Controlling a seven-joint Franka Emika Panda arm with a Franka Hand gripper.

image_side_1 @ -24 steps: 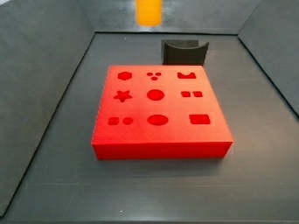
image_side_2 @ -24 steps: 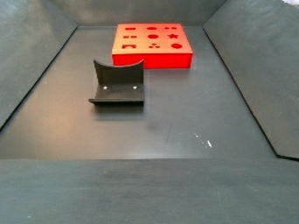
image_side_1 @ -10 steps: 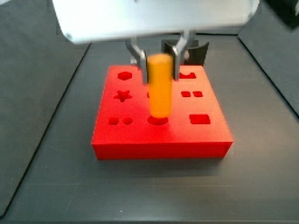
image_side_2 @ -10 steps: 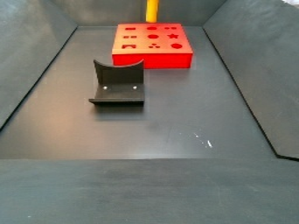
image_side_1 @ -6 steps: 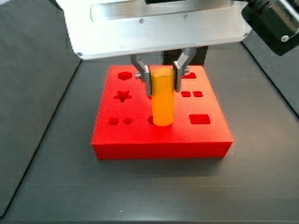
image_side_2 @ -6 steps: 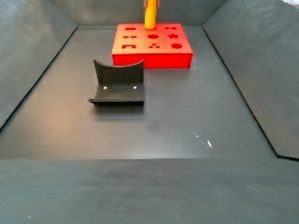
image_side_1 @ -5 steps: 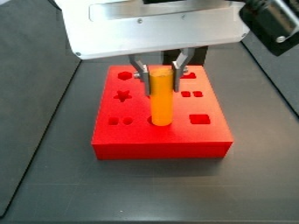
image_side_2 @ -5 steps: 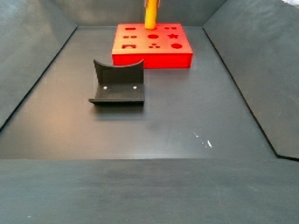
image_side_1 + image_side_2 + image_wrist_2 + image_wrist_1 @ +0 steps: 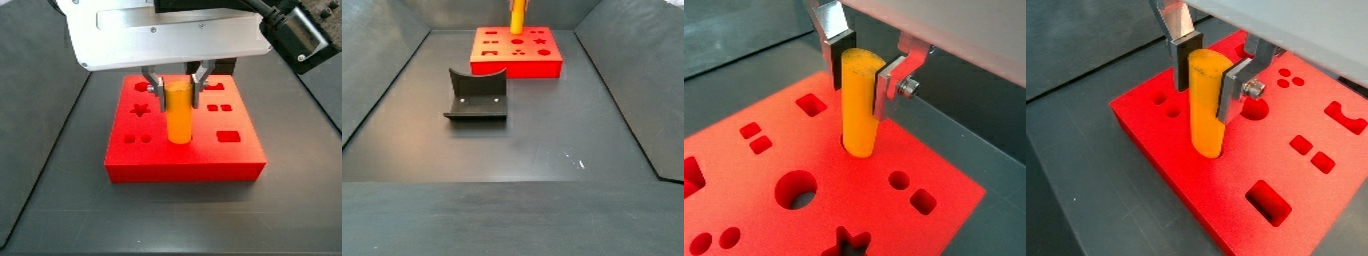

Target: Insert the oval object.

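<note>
In a wrist view, the gripper (image 9: 1211, 72) is clamping the upper part of the oval object (image 9: 1205, 105) between its two silver fingers (image 9: 1184, 45), and the peg is standing upright with its lower end sitting in a hole of the red block (image 9: 1173, 150). In a wrist view from the opposite side, the gripper (image 9: 866, 68) is pressing both pads against the oval object (image 9: 859, 105), whose foot is disappearing into the red block (image 9: 764, 175) among star, round and square cut-outs. In a side view, the gripper (image 9: 178, 84) is hanging under its white housing over the red block (image 9: 185, 170), holding the oval object (image 9: 179, 113) near the block's middle. In a side view, the oval object (image 9: 516, 14) is rising from the red block (image 9: 516, 66) at the far edge of the desk (image 9: 543, 150), with the fixture (image 9: 477, 96) standing well apart, nearer the desk's middle; only the gripper's fingertips show at the top edge of that frame.
</note>
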